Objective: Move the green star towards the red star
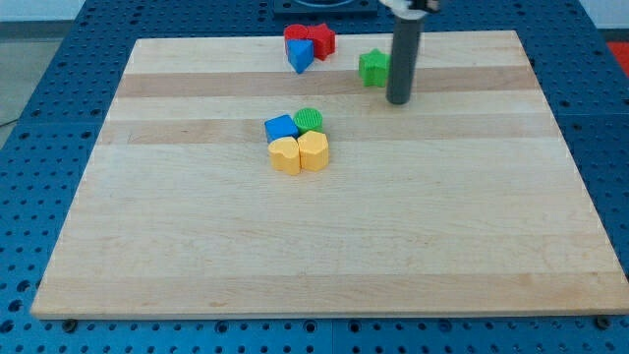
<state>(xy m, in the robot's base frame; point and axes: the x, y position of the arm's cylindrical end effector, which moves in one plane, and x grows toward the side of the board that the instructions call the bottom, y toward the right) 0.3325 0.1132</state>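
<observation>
The wooden board (324, 246) has open room between the green star (372, 68) and the red star (320, 39), both near its top edge. My tip (398, 100), a bare rod with no pincer, sits just right of the green star, ready for a leftward push.

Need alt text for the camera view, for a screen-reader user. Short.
My tip rests on a wooden board just to the view's right of the green star, with the red star further left near the top edge, beside a red block and a blue block. Mid-board, a blue block, green block and two yellow blocks cluster together.
</observation>
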